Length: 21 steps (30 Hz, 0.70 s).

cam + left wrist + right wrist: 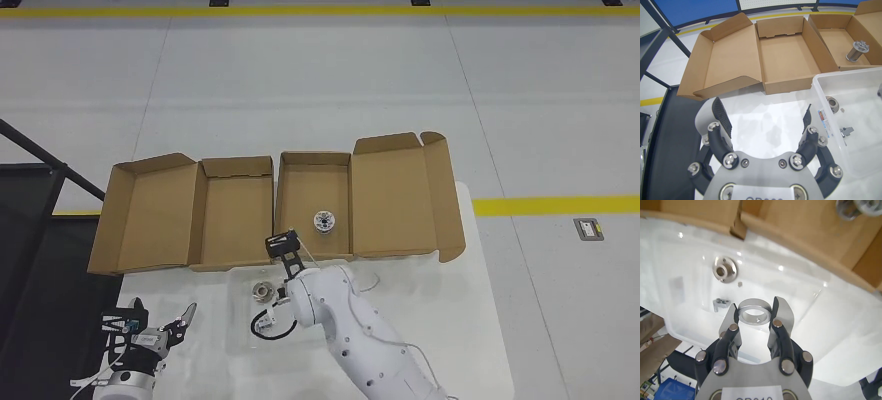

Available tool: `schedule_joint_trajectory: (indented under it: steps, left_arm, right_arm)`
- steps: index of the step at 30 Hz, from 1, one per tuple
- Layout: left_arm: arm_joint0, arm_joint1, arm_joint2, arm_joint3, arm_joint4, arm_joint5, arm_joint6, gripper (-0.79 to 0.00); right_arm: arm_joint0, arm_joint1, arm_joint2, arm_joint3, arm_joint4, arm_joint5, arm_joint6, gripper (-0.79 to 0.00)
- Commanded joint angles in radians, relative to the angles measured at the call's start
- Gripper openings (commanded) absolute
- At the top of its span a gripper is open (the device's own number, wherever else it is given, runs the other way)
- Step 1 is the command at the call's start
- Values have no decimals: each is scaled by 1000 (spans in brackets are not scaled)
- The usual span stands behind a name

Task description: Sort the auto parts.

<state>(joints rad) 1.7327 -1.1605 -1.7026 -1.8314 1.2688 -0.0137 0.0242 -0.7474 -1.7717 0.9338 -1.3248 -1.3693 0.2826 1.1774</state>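
Your right pincer (755,308) is clamped on the smooth metal ring (750,303) by its outer wall only, over the clear bin (791,285), so a jolt toward the box (810,228) beyond could let it slip.

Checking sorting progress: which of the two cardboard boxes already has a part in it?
The right box, holding one upright metal cylinder; the left box holds nothing.
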Motion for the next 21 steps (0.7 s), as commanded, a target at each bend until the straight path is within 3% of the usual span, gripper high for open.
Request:
schedule_joint_trajectory:
  steps: [1,12,14,17,21]
  left_arm:
    - [0,0,0,0,0,0,0,0]
    - [0,0,0,0,0,0,0,0]
    - [0,0,0,0,0,0,0,0]
    - [0,0,0,0,0,0,0,0]
    - [0,0,0,0,0,0,0,0]
  right_arm:
    - [-28,6,18,-55,7,-29,-39,-785]
    - [-28,6,18,-55,7,-29,-39,-785]
    - [-36,5,38,-43,67,-50,-51,-785]
    - [53,-10,65,63,138,11,-65,-785]
    - [224,-58,31,301,242,104,-175,-785]
